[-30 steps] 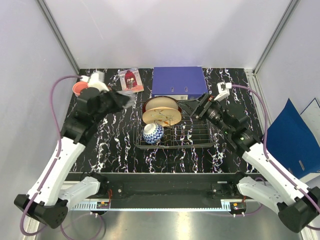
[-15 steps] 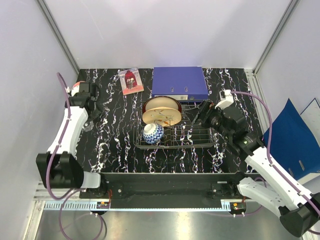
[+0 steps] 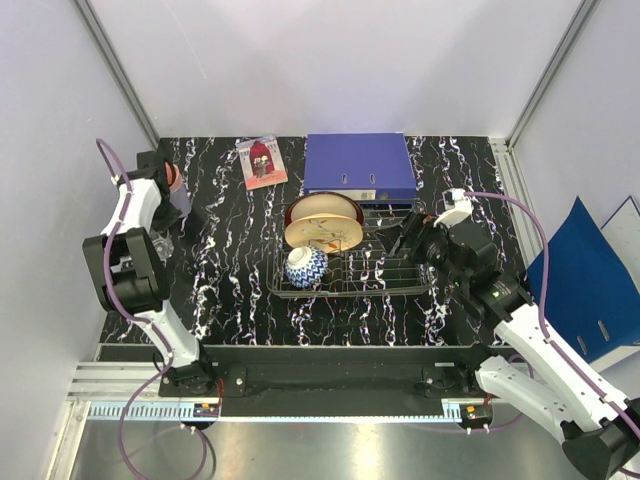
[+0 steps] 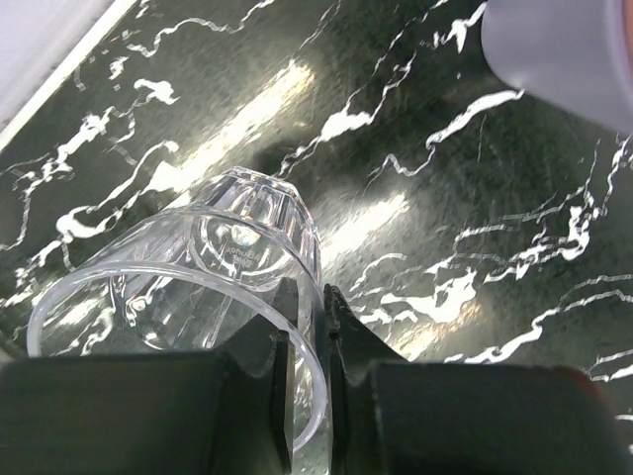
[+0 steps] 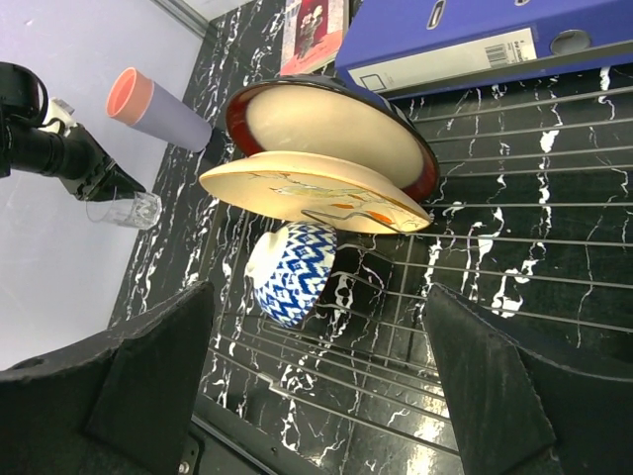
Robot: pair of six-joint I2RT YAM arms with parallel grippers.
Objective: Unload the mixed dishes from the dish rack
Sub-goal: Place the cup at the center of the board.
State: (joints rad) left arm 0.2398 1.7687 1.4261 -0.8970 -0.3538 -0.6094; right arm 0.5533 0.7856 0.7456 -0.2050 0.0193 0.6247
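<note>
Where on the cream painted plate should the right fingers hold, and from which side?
Probably its right rim, coming from the right side of the dish rack. The cream painted plate stands on edge, the red-rimmed bowl close behind, the blue-white bowl before its left part, so that rim is most exposed.

Blue binder (image 3: 358,163), small picture card (image 3: 262,161)

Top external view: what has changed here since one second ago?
The left claw, shut on the clear glass, swung out to the far left corner, beside the lilac cup. The right claw, open, drew back a little toward the near right. The dish rack with its dishes, the binder and the card stayed in place.
</note>
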